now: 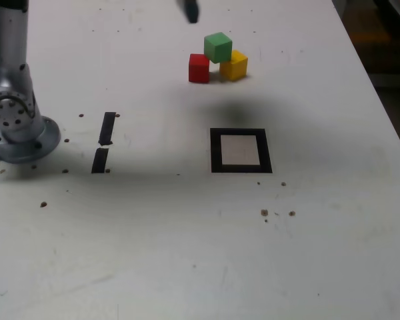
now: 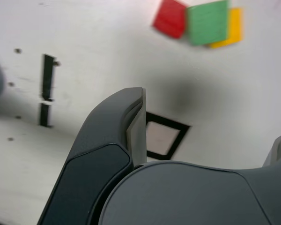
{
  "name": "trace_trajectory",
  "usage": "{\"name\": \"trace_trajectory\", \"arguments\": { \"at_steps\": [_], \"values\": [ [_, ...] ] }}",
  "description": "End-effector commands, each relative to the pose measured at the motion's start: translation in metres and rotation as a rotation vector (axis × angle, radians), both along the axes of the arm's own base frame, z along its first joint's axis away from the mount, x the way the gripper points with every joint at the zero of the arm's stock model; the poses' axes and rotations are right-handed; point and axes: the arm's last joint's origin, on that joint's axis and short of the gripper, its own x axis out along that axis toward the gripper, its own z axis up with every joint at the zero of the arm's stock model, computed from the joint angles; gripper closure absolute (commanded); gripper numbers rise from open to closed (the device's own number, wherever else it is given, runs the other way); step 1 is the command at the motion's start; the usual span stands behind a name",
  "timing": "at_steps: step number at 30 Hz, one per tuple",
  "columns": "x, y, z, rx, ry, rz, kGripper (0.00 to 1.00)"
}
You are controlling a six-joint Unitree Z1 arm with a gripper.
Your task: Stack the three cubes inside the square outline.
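Exterior view first: I see nothing stacked in the square outline; its white middle is bare, so I judge that the building proper has yet to begin. All three blocks are grouped well apart from it, towards the far end of the table. The red cube and the yellow cube sit near each other on the surface, and the green cube looks raised, overlapping the yellow one and reaching towards the red. From here I can't tell whether it bears on the yellow alone or on both.

What's left, as I judge it, is the whole transfer: one block set down inside the frame as a base, then the other two on top. I'd take the green one off first, since it looks uppermost, and find somewhere to put it if it isn't to be the base. Knocking it off its perch would be the main risk.

On my wrist camera the gripper stands wide open, with nothing in its grasp. All three blocks lie out beyond the fingertips, outside the gap and untouched, so I'd need to travel over to them before lowering and closing.
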Motion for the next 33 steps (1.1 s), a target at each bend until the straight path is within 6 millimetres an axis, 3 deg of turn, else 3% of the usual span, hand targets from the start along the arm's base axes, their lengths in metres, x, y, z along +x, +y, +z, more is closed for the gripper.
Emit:
{"name": "trace_trajectory", "arguments": {
  "at_steps": [1, 9, 16, 26, 33],
  "values": [
    [0.006, 0.008, -0.005, 0.004, 0.019, 0.024, 0.02],
    [0.023, 0.041, -0.047, -0.026, 0.126, 0.105, 0.07],
    [0.035, 0.055, -0.075, -0.046, 0.169, 0.129, 0.10],
    [0.044, 0.067, -0.104, -0.068, 0.215, 0.163, 0.14],
    [0.042, 0.081, -0.112, -0.079, 0.217, 0.185, 0.17]
  ]
}}
